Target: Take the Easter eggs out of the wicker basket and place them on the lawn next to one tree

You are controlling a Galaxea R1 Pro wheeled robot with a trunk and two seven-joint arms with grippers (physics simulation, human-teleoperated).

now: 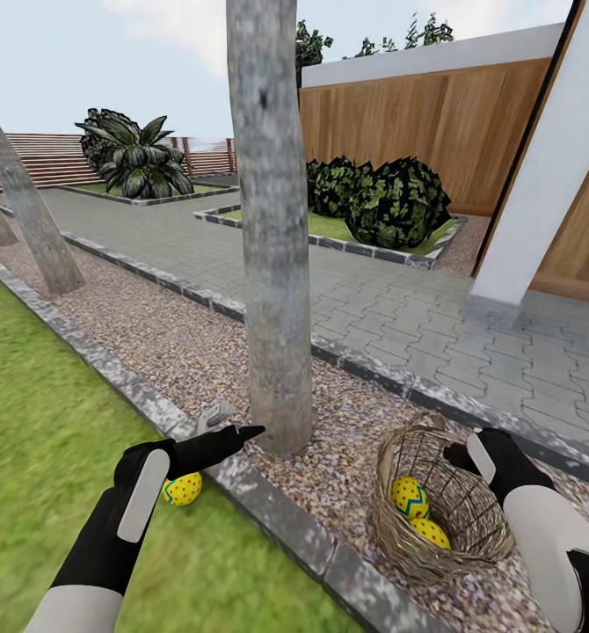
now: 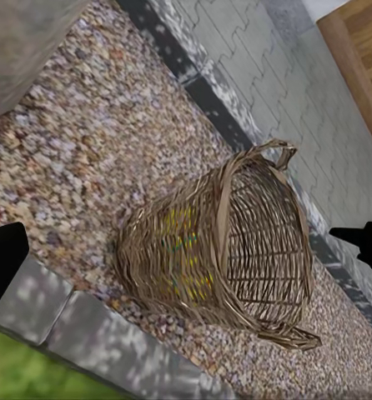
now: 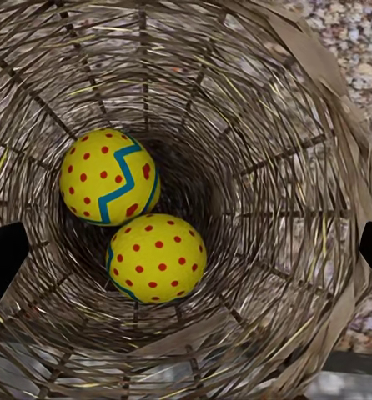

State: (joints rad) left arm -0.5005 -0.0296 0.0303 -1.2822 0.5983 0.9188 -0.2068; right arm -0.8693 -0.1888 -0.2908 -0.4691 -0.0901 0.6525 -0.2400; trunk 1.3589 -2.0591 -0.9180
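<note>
The wicker basket (image 1: 470,519) stands on the pebble strip right of a thick grey tree (image 1: 272,264). Two yellow Easter eggs with red dots lie inside it, one (image 3: 108,177) showing its blue zigzag, the other (image 3: 156,257) touching it. The third egg (image 1: 183,489) rests on the lawn (image 1: 39,440) by the stone kerb, under my left forearm. My left gripper (image 1: 230,424) is open and empty above the kerb beside the trunk, facing the basket (image 2: 236,242). My right gripper (image 1: 464,455) hovers open over the basket's far rim, looking straight down into it.
A grey stone kerb (image 1: 277,519) splits grass from gravel. Beyond the gravel lie grey paving (image 1: 400,299), a white pillar (image 1: 549,176), a wooden fence (image 1: 418,123) and dark shrubs (image 1: 391,202). Two more grey trunks (image 1: 26,211) lean at far left.
</note>
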